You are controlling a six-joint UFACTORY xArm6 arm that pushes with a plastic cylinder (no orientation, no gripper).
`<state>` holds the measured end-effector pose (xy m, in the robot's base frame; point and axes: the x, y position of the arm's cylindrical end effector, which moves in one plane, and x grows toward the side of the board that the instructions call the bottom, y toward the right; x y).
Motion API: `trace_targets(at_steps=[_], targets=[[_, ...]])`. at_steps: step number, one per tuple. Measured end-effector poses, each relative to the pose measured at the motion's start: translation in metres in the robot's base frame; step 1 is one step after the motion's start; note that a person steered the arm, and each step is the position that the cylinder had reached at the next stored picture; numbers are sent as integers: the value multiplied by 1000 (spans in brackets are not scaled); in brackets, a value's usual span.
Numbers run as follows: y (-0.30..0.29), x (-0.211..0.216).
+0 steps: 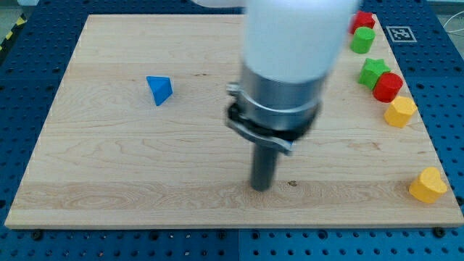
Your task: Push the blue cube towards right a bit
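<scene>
A blue block, wedge-like in shape, lies on the wooden board at the view's upper left. The arm's white and grey body fills the middle top of the view. Its dark rod comes down to my tip, which rests on the board in the lower middle. The tip stands well to the right of and below the blue block, not touching it. A bit of another blue block shows at the arm's right edge; the arm hides part of the board behind it.
Along the board's right side lie a red block, a green cylinder, a green star, a red block, a yellow hexagon block and a yellow block near the lower right corner.
</scene>
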<state>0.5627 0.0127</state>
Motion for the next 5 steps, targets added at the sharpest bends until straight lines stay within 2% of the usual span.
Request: trace_targets(at_steps=[1, 2, 5], targets=[[-34, -49], [-19, -64], [116, -64]])
